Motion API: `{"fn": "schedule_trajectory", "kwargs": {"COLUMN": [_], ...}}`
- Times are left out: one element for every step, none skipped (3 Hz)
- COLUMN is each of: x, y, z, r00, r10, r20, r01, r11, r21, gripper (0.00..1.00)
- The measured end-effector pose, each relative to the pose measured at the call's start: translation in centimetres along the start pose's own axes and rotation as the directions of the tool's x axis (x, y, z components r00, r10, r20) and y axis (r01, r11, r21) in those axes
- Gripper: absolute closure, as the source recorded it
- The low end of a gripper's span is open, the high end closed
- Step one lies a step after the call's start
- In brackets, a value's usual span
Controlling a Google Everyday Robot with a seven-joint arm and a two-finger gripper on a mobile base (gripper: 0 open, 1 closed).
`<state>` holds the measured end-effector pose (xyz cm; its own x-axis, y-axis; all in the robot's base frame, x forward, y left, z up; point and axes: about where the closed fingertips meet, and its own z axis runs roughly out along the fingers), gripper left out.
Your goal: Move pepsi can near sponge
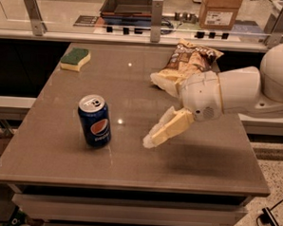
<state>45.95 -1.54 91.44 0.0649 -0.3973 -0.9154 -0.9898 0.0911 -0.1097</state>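
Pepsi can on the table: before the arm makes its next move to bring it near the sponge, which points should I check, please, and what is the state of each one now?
1. Pepsi can stands upright on the table: ok.
2. Gripper at the can: not ok. It hangs above the table on the picture's right of the can, apart from it.
3. Nothing lies between gripper and can: ok.
4. Sponge in view, at the table's far left corner: ok.
5. Room beside the sponge for the can: ok.
6. Chip bag off the line from can to sponge: ok. It lies at the far right.
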Motion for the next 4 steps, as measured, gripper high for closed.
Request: {"fn": "schedule_trajectory", "kwargs": {"x": [-0.4, -1.0, -1.4, -1.6], "y": [0.0, 0.5, 0.9, 1.1], "z": [1.9, 3.8, 5.5, 7.3], "r00": [0.998, 0.993, 0.988, 0.986], "r10": [-0.008, -0.014, -0.014, 0.000], "r20": [0.068, 0.119, 0.153, 0.165], "r01": [0.008, 0.012, 0.009, -0.008], "r11": [1.0000, 0.9997, 0.9995, 0.9987], "r21": [0.005, 0.020, 0.031, 0.049], "gripper": [0.00, 0.00, 0.00, 0.00]}}
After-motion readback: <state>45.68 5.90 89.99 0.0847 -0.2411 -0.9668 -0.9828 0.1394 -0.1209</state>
